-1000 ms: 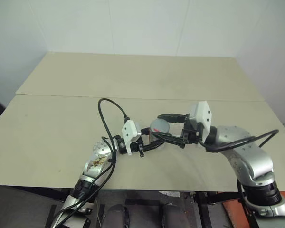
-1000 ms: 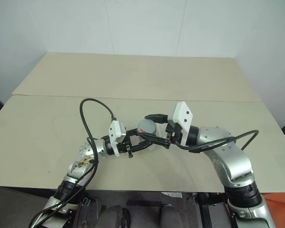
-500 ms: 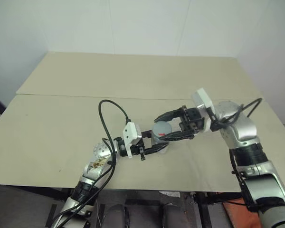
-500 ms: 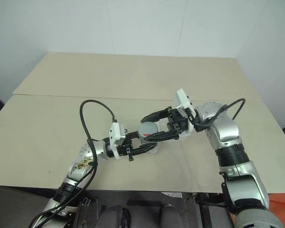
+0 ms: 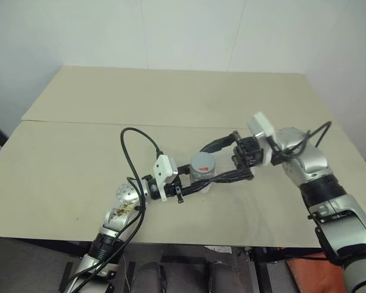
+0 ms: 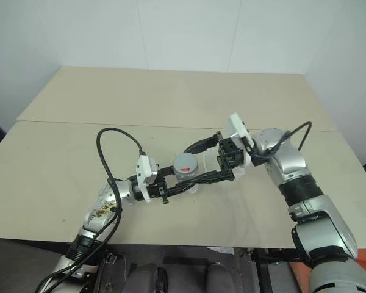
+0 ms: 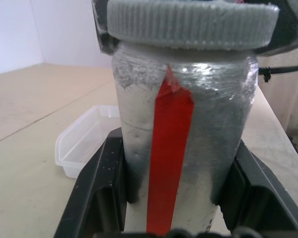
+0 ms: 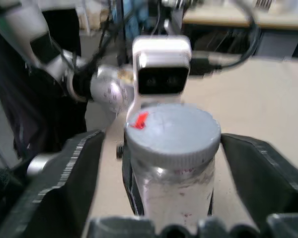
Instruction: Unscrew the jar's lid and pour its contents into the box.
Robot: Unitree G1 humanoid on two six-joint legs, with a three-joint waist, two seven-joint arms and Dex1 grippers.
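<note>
I have the jar [image 5: 202, 176] clamped low on its wall by the left gripper [image 7: 171, 198], upright, above the table [image 5: 79, 165] and nearer its front edge than its back edge, roughly midway between the side edges. The lid [image 8: 172, 133] is seated on the jar. My right gripper [image 8: 171, 163] is spread wide, one finger on each side of the lid with a clear gap on one side and hardly any on the other; it touches nothing. The box [image 7: 87, 146] sits on the table just beyond the jar, on the far side from the left wrist camera.

Hazards from this state, as I judge them:

1. Off-centre closure. If the right fingers shut while the lid is not centred between them, one finger lands first and pushes the jar sideways in the left grip.
2. Jar rotation. The left grip sits low on a smooth, silvery wall. Torque on the lid may turn the whole jar instead of freeing the thread.
3. Grip height. Fingers that close below the ribbed edge would pinch the jar wall, not the lid.
4. Spill. The contents [image 8: 181, 213] are small dark bits; a sudden lid release with the jar tilted could scatter them outside the box.
</note>
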